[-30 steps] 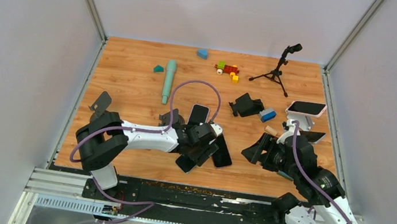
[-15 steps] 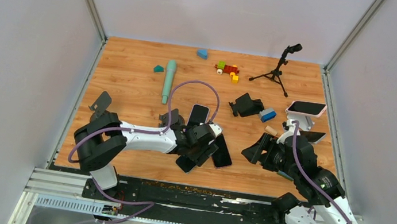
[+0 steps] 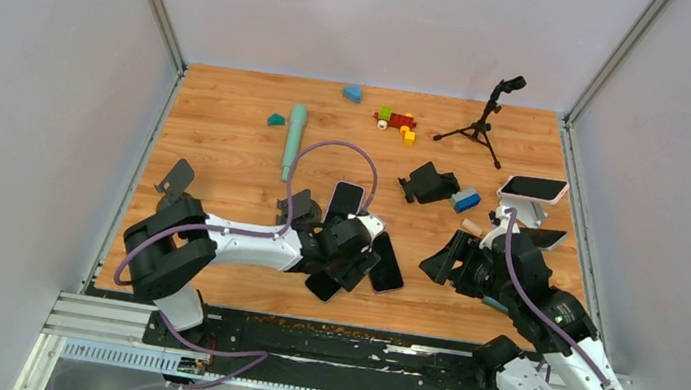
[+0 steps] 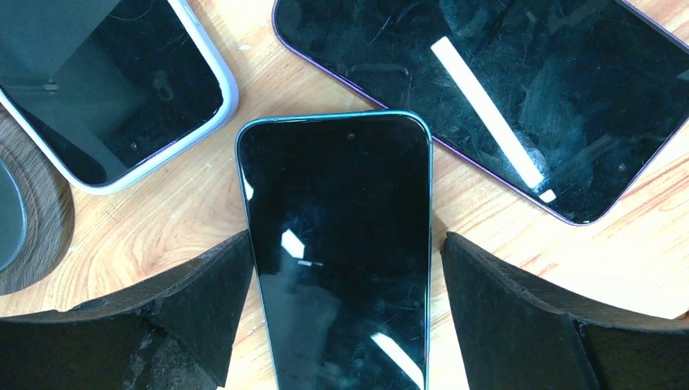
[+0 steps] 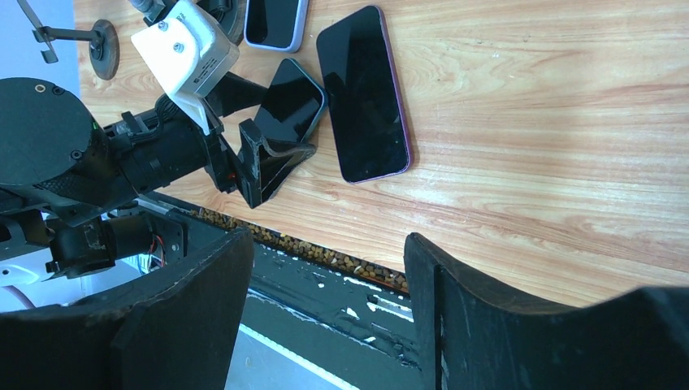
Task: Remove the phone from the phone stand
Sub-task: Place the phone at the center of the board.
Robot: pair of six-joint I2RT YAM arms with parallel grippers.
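Left wrist view: the left gripper (image 4: 345,241) hangs low over the table (image 4: 203,203), fingers (image 4: 195,301) apart. A teal-edged phone (image 4: 337,203) lies flat, screen up, on the wood between them. One finger is at its edge and the other stands just clear, so it is not clamped. Just beyond it lie a purple-edged phone (image 4: 496,97) and a pale-cased phone (image 4: 106,81), both flat on the table.

Right wrist view: the right gripper (image 5: 327,241) hovers above the near edge of the table, fingers apart, nothing between them.

Top external view: farther back on the right, a pink-cased phone (image 3: 533,187) rests screen up on a white stand (image 3: 523,215). A black stand (image 3: 429,183) sits to its left, unoccupied. Toward the far edge are a small tripod (image 3: 480,124), toy blocks (image 3: 395,121) and a teal stick (image 3: 294,140).
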